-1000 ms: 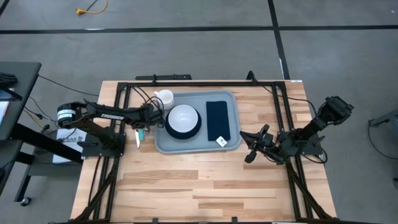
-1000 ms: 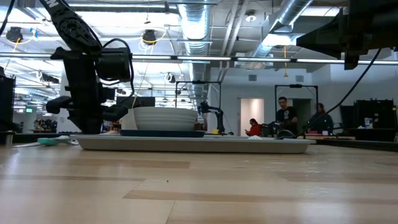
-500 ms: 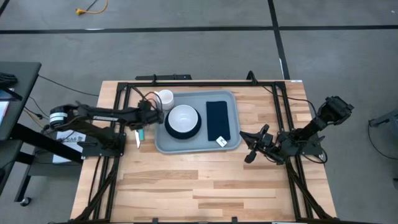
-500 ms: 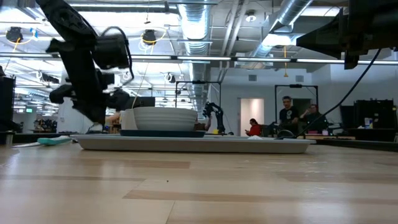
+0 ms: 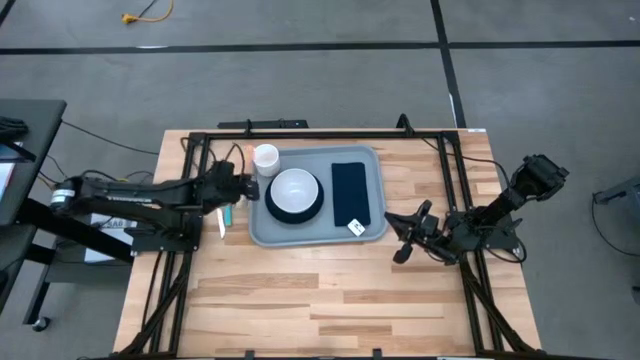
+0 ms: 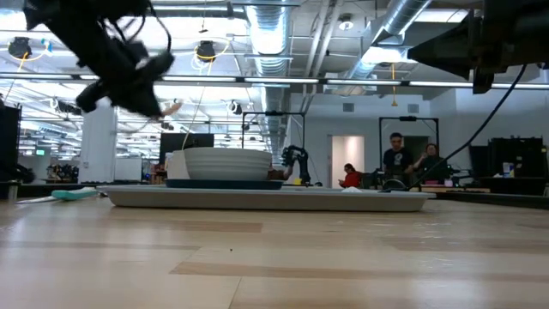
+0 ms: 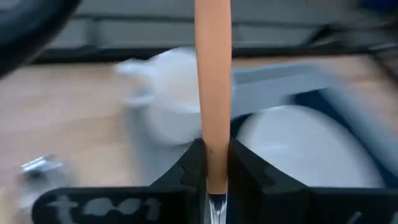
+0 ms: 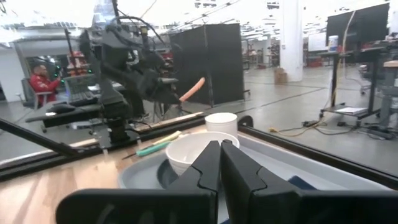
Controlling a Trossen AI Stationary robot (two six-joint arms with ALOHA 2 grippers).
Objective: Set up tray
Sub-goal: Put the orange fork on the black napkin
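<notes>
L gripper (image 7: 211, 163) pinches a salmon-pink utensil handle (image 7: 212, 74), raised just beside tray's L edge | R gripper (image 5: 408, 232) pressed shut, parked by tray's R side | tray (image 5: 366, 157) at table's far centre w/ bowl (image 5: 295, 190), napkin (image 5: 350, 193); cup (image 5: 266, 158) at its far-L corner | risk: handle clips cup or bowl on way down, tipping cup.

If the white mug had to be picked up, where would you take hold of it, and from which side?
Grip the white mug by its rim, coming straight down from above. It stands upright with its mouth open to the top, in the tray's far left corner; the bowl crowds its near side, so a level approach looks tight.
</notes>
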